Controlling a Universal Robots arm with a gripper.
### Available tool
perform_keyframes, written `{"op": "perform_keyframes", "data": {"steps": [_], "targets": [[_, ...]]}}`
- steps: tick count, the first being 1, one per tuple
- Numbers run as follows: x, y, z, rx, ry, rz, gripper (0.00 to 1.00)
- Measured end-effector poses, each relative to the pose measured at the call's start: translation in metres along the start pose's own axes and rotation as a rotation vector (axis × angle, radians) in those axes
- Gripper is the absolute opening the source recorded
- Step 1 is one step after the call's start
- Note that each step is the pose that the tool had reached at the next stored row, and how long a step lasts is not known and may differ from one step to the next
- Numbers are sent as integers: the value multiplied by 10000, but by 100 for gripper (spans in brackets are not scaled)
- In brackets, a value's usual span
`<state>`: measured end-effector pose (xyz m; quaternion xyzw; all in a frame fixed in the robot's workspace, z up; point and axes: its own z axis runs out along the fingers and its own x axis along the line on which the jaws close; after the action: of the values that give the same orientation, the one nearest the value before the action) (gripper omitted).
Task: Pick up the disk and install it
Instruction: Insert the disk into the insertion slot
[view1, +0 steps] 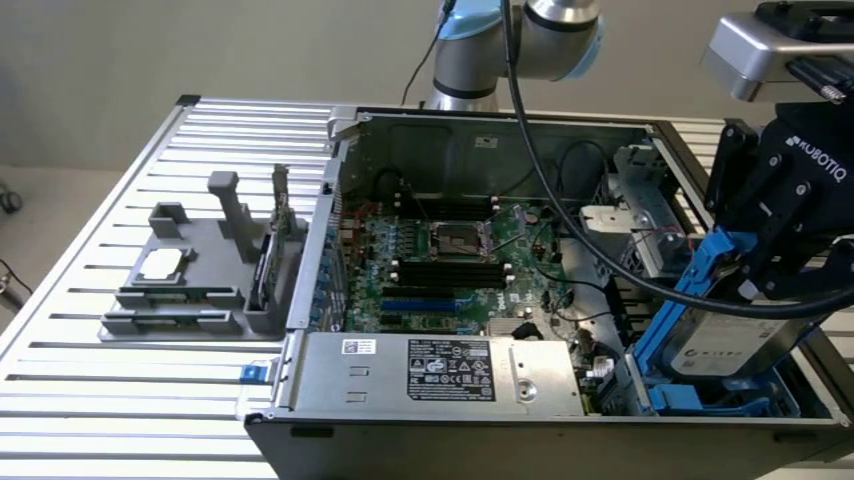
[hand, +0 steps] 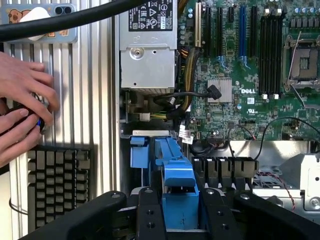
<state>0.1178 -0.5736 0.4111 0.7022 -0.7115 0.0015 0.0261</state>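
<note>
Reading from the exterior view's left, we passed the grey holder (view1: 180, 290) and the motherboard (view1: 447, 260) to the gripper (view1: 747, 285), clamped on the disk (view1: 727, 345), which was tilted over the drive bay (view1: 707, 400): lifted, we judged, but not yet seated.

hand (view1: 754, 282): "ROBOTIQ" | mobo (hand: 248, 92): "DELL" | PSU label (view1: 451, 368): too small to read
</note>
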Motion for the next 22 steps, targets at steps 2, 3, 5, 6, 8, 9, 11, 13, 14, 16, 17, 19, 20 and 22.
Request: {"op": "perform_keyframes", "data": {"steps": [2,3,5,6,8,9,11,13,14,16,17,19,20,22], "targets": [[0,0,1,0,1,-2,32],[0,0,3,0,-1,-3,32],[2,0,4,0,-2,-5,32],[2,0,4,0,-2,-5,32],[3,0,4,-4,-1,-6,32],[3,0,4,-7,-1,-5,32],[3,0,4,-10,0,-6,32],[4,0,4,-10,0,-6,32],[5,-1,4,-10,0,-6,32],[7,0,6,-12,-14,-6,32],[8,0,7,-12,-9,-6,33],[11,0,4,-9,0,-6,39],[12,-1,4,-10,0,-6,39],[12,-1,4,-10,-1,-6,39]]}}
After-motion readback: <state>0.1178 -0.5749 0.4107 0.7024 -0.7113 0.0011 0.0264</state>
